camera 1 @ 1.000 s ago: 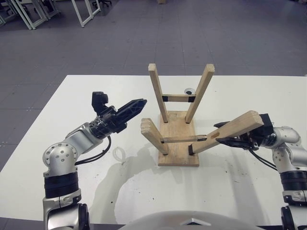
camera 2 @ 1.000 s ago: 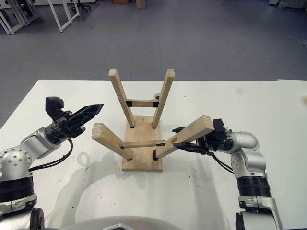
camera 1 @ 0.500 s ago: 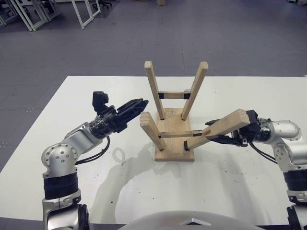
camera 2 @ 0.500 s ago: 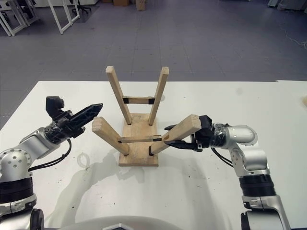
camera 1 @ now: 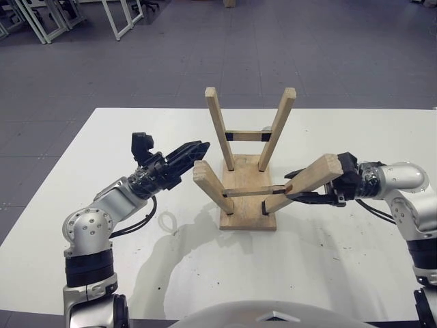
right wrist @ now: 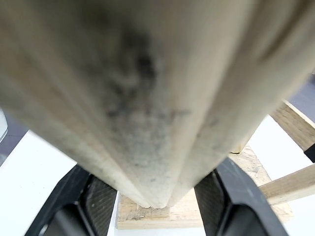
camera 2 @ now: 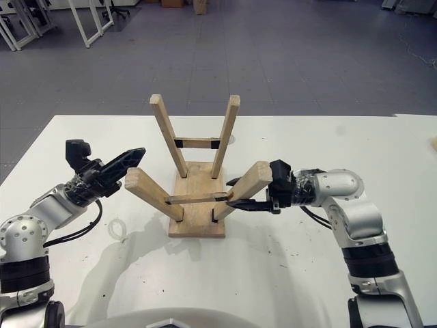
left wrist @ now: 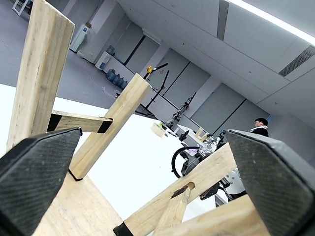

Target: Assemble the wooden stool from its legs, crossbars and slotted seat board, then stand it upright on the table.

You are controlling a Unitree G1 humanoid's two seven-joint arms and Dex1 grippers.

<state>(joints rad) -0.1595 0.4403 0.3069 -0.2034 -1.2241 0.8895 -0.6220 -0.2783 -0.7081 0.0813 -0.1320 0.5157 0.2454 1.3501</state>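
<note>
right end effector (camera 1: 306, 188) clamps leaning leg (camera 1: 322, 171) above seat board (camera 1: 247, 220) | left end effector (camera 1: 196, 152) agape, empty | risk: one-sided pull pries leg out

Pale, unvarnished wood with a matt, rough grain is being shown by the rectangular wooden seat board (camera 1: 247, 219) and the square wooden near right leg (camera 1: 315, 174). That leg is being pressed by the finely textured matt black pads (right wrist: 101, 196) of the right gripper (camera 1: 290, 186). The white bench (camera 1: 355, 137) is being seen as smooth, matt and lightly soiled.
</note>
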